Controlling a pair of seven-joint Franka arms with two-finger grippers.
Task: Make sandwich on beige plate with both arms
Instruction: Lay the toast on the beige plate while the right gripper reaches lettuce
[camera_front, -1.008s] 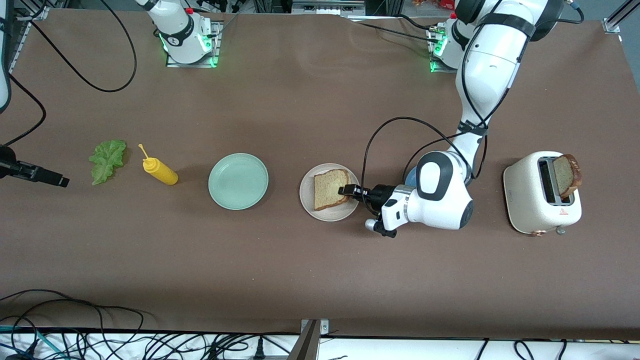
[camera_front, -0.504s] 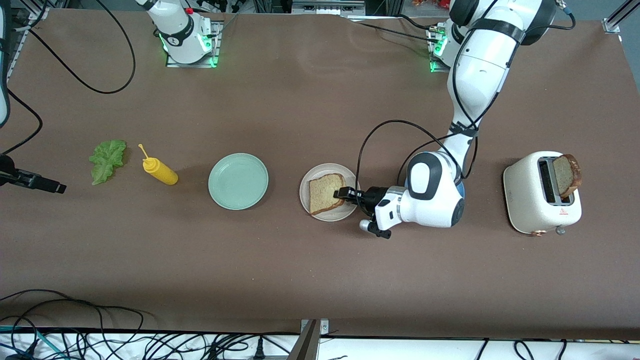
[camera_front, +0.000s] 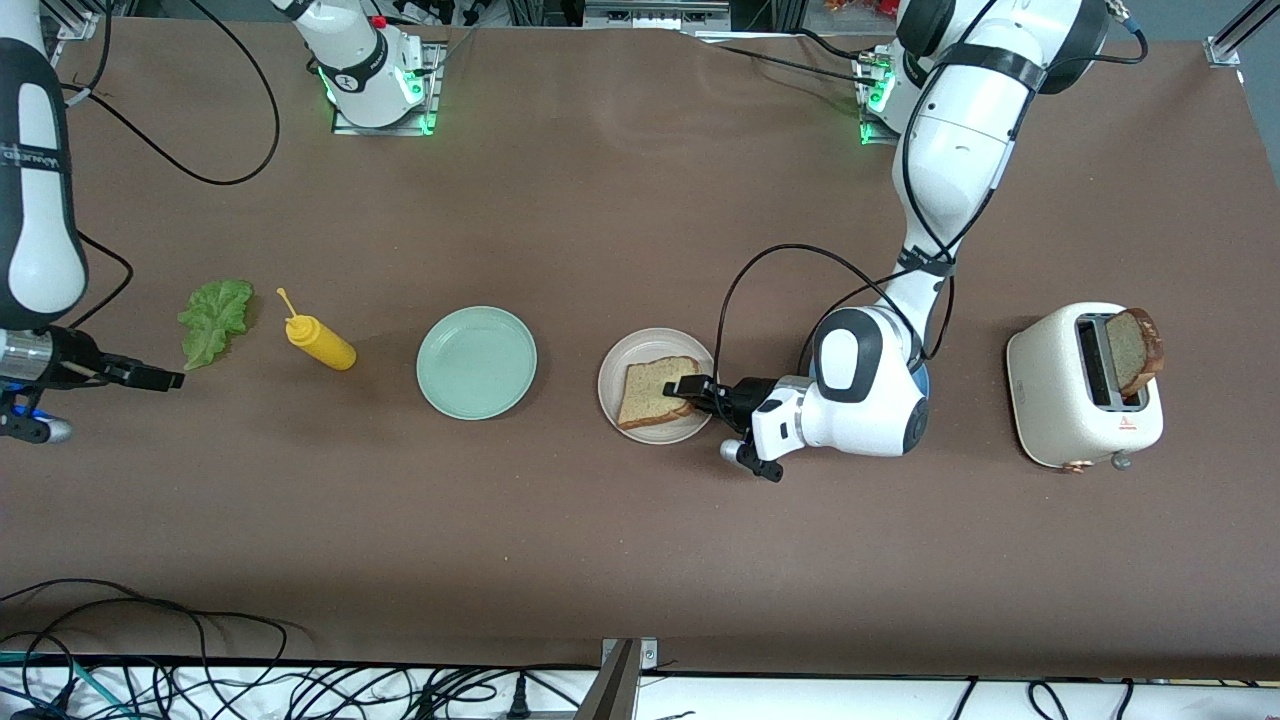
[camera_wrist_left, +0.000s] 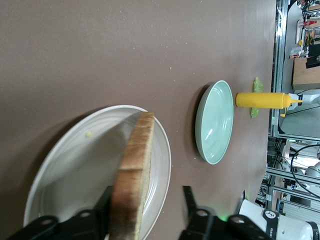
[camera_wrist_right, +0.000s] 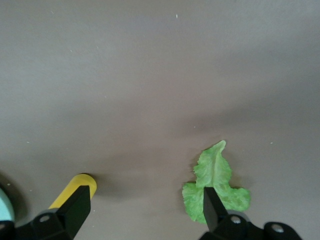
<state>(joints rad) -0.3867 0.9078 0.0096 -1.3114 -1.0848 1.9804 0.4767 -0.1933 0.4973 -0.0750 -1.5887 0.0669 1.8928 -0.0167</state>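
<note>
A tan bread slice (camera_front: 648, 392) lies on the beige plate (camera_front: 640, 345) at mid table. My left gripper (camera_front: 686, 388) is low over the plate's edge toward the left arm's end, open. In the left wrist view the slice (camera_wrist_left: 135, 170) sits edge-on against one finger (camera_wrist_left: 102, 202), with the other finger clear of it, over the plate (camera_wrist_left: 75, 160). The green lettuce leaf (camera_front: 214, 320) lies on the table near the right arm's end. My right gripper (camera_front: 150, 378) is open and empty beside it, and the leaf (camera_wrist_right: 215, 177) shows by one fingertip. A second slice (camera_front: 1133, 350) stands in the toaster.
A yellow mustard bottle (camera_front: 320, 342) lies between the lettuce and the mint green plate (camera_front: 477, 362). The white toaster (camera_front: 1085, 385) stands at the left arm's end. A sliver of a blue plate (camera_front: 922, 378) shows under the left arm. Cables run along the front edge.
The left gripper has come down a little and let go of the slice on the beige plate. The right gripper has moved in from the table's end toward the lettuce.
</note>
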